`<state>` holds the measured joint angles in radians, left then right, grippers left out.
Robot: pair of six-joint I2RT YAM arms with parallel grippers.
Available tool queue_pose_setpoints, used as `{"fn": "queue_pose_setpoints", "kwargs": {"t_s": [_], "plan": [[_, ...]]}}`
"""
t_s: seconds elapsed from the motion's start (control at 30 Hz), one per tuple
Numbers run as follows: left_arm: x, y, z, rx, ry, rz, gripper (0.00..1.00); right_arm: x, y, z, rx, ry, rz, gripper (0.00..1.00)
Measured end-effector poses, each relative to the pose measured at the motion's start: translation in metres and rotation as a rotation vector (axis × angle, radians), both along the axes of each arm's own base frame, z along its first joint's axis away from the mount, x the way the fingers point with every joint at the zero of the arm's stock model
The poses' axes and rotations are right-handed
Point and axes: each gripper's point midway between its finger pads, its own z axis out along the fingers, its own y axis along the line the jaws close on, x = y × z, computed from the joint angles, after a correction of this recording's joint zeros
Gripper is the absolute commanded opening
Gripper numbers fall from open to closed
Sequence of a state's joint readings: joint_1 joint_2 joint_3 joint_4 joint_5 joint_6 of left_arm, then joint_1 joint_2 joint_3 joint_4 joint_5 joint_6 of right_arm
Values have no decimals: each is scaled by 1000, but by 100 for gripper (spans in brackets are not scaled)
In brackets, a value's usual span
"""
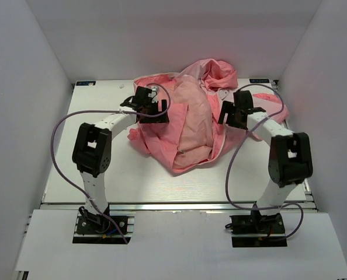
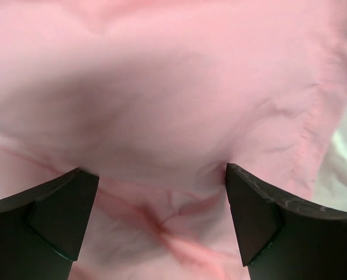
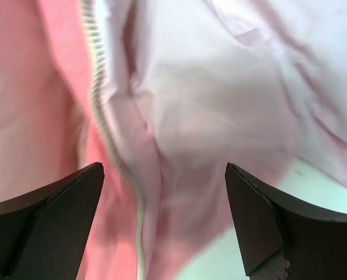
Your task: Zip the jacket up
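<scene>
The pink jacket lies crumpled in a heap at the middle back of the table, hood toward the far wall. My left gripper hovers over its left side, jaws open with pink fabric between and below them. My right gripper hovers over the jacket's right edge, jaws open. In the right wrist view the white zipper runs down the fabric between the open jaws, left of centre. The zipper's slider is not visible in that view.
The white table is walled by white panels on the left, back and right. A sleeve trails toward the right wall. Purple cables loop beside both arms. Bare table shows under the right gripper.
</scene>
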<state>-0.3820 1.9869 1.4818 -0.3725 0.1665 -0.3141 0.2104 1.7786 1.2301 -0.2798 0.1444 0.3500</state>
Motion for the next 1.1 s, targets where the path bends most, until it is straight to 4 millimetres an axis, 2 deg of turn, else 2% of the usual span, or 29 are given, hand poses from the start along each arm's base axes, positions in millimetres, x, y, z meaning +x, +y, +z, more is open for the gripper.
{"fn": "queue_pose_setpoints", "kwargs": {"t_s": [0.13, 0.17, 0.23, 0.3, 0.37, 0.47, 0.57, 0.73, 0.83, 0.87, 0.93, 0.97, 1.0, 1.03, 1.1], "plan": [[-8, -4, 34, 53, -74, -39, 98, -9, -9, 65, -25, -138, 12, 89], [-12, -11, 46, 68, -104, -63, 98, -10, -11, 82, -26, -179, 9, 89], [-18, -34, 68, 84, -166, -119, 98, -12, -11, 99, -20, -221, 16, 89], [-24, -60, 88, 79, -222, -176, 98, -13, -9, 99, -14, -219, 30, 89], [-30, -84, 101, 75, -258, -222, 98, -12, -5, 85, -6, -183, 48, 89], [-21, -102, 109, 76, -285, -233, 98, -13, 1, 60, 5, -112, 70, 89], [5, -107, 98, 106, -290, -202, 98, -16, 8, 47, 29, -75, 96, 89], [39, -109, 46, 191, -237, -156, 94, -18, 18, 47, 74, -73, 134, 89], [43, -109, 17, 226, -199, -157, 76, -17, 21, 44, 88, -66, 148, 89], [42, -108, 9, 235, -186, -159, 58, -18, 22, 41, 91, -62, 151, 89], [41, -107, 4, 245, -176, -158, 40, -19, 24, 36, 100, -49, 156, 87], [41, -106, 5, 247, -176, -152, 18, -19, 25, 32, 105, -41, 160, 85], [43, -106, 6, 246, -180, -139, 5, -20, 26, 29, 111, -35, 161, 82], [44, -104, 8, 254, -190, -132, 0, -22, 28, 26, 119, -26, 165, 77], [45, -102, 12, 260, -197, -113, 0, -28, 31, 18, 138, -2, 172, 70]]}}
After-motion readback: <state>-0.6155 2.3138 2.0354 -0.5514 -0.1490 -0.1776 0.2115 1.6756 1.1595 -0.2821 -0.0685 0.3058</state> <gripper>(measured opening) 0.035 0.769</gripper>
